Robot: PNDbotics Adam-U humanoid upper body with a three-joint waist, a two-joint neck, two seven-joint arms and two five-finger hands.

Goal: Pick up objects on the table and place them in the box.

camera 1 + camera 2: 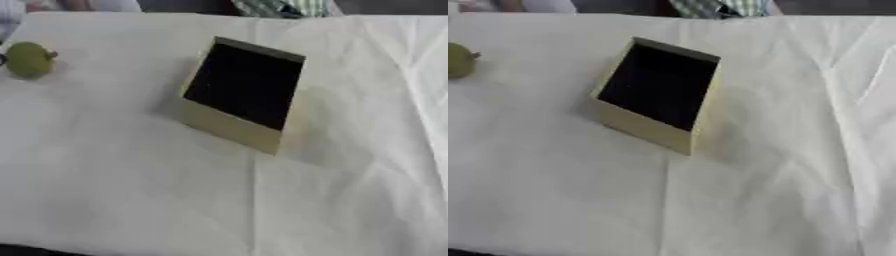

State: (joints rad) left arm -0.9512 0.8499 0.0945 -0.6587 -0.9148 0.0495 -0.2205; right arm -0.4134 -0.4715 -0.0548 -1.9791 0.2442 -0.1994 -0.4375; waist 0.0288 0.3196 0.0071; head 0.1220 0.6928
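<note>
- Of my hands I see only the tip of the left one, at the left edge by the fruit, so I cannot tell how their fingers stand, whether wide, narrow or holding something.
- I judge that the step in hand is the very start of a pick: the fruit is not yet grasped, and the box looks empty as far as I can see into its dark inside.
- The box [243, 94] stands near the middle of the table [131, 190], open at the top, with pale yellowish walls and a black interior. It sits turned at an angle, one corner pointing toward me.
- The only thing to pick that I can see is a small round green fruit [29, 59], perhaps with a short stem on its right side. It lies at the far left of the table, well apart from the box, and in the right eye view the edge cuts it partly.
- The table is covered with a white cloth [780, 175] with some folds.
- For the next move I think the left hand is the natural choice, because the fruit lies on my left side. It must come in with open fingers and close around the fruit.
- The fruit is round, so I expect it can roll away if I touch it from one side only.
</note>
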